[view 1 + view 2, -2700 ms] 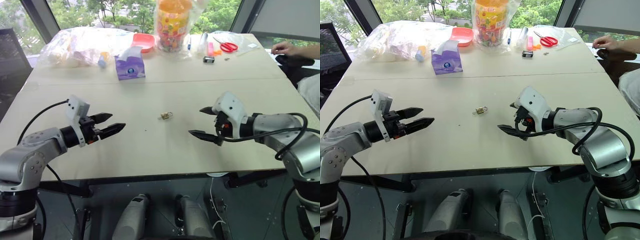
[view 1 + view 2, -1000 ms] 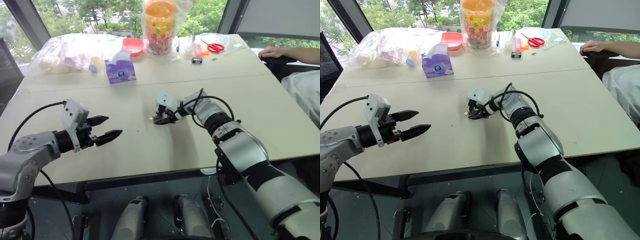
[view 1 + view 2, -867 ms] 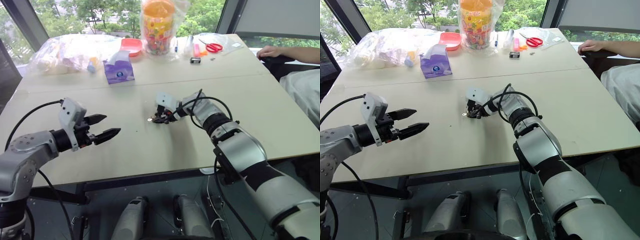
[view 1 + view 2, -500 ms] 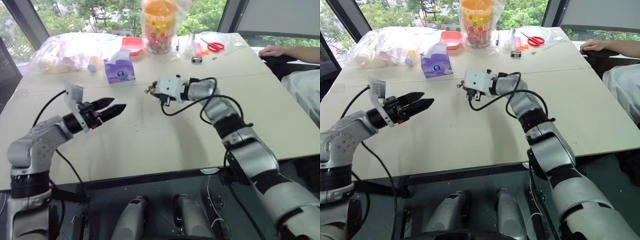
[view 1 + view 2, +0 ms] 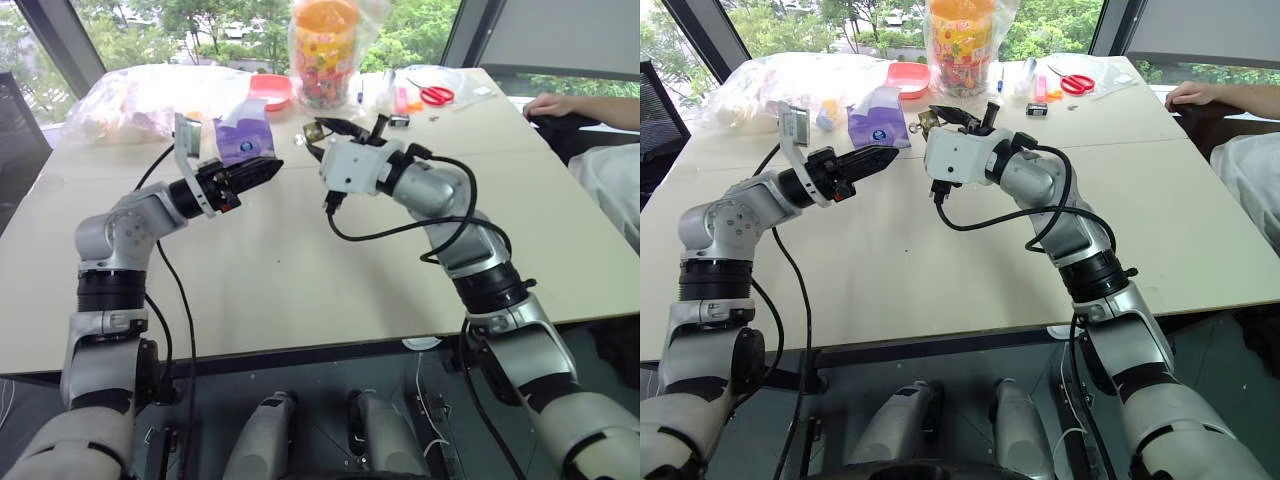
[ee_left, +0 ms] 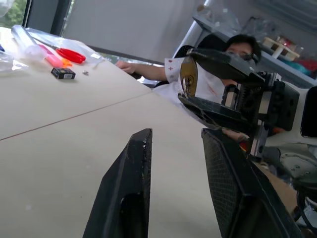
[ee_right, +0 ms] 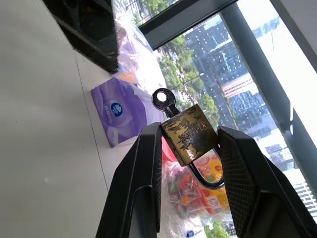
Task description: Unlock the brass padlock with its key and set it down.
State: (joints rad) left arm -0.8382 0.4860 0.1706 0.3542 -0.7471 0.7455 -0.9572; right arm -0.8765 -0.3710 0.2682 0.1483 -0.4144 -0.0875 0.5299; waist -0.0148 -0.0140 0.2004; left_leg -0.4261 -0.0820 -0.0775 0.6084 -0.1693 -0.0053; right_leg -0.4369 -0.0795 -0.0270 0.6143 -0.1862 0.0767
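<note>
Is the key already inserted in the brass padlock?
Inserted: the key sticks out of the brass padlock held by the right gripper.

Head pair looks down—wrist views close, sharing padlock (image 7: 190,135).

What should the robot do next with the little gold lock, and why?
Probably ease the left claw over to pinch the key. The right claw holds the brass padlock up off the table, the key sticks out of it, and the left claw's fingers are apart, pointing that way.

Beige table (image 5: 300,270), purple tissue box (image 5: 243,140), red scissors (image 5: 431,94)
</note>
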